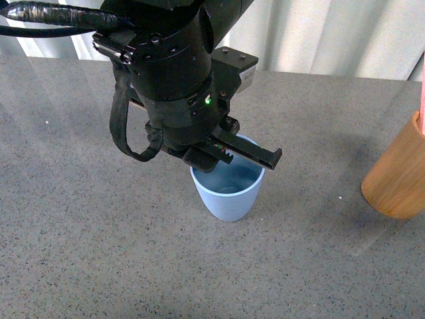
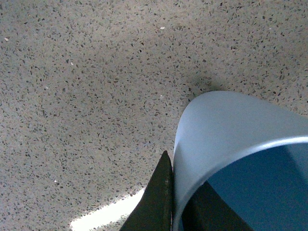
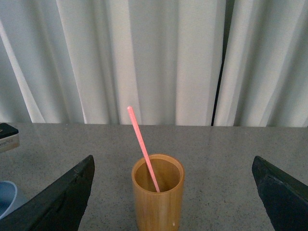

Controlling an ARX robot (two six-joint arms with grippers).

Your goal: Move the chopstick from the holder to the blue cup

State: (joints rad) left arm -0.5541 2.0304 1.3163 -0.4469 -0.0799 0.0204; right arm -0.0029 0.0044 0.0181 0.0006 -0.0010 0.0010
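Reaching for the pink chopstick point(image 3: 142, 144) looks like the step in hand. It stands in the bamboo holder point(image 3: 158, 197), well to the right of the blue cup point(image 1: 228, 189), lower end inside and upper end leaning out over the rim. The right gripper point(image 3: 173, 160) faces the holder from short of it, jaws spread wide and holding nothing. It should line up on the bare shaft above the holder's rim, close only once the stick sits between the pads, then draw it out along its lean so the holder does not tip.

The left gripper point(image 1: 232, 154) straddles the cup's wall and appears to pinch it, which should steady the empty cup for the drop.

The grey speckled tabletop point(image 1: 99, 232) runs flat around the cup. White curtains point(image 3: 163, 57) hang beyond it.
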